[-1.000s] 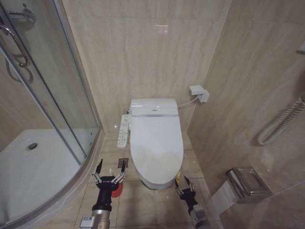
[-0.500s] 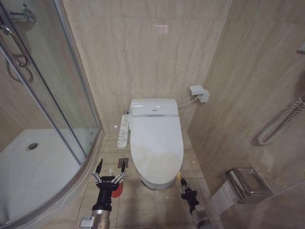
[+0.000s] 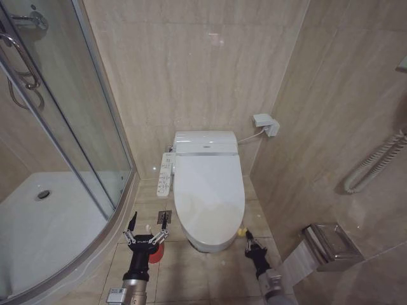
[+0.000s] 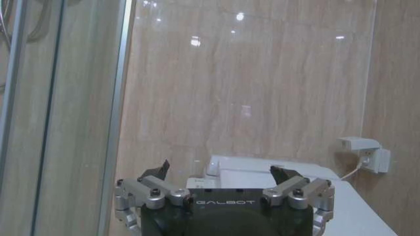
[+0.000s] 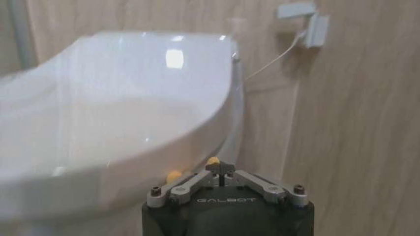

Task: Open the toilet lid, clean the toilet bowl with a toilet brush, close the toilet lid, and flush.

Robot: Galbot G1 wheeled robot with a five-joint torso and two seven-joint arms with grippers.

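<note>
Lid (image 3: pixel 208 184) is down, its yellow tag (image 3: pixel 241 232) just ahead of my right gripper (image 3: pixel 248 239), fingers pinched together, while left gripper (image 3: pixel 147 223) hovers spread wide over the brush (image 3: pixel 156 252).

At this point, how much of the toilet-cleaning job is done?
Nothing done: the glossy white oval toilet lid lies closed. In hand: right gripper, jaws shut, beside its yellow tag. Left gripper hovers open above the red brush holder. Opening, brushing, closing, flushing remain.
</note>
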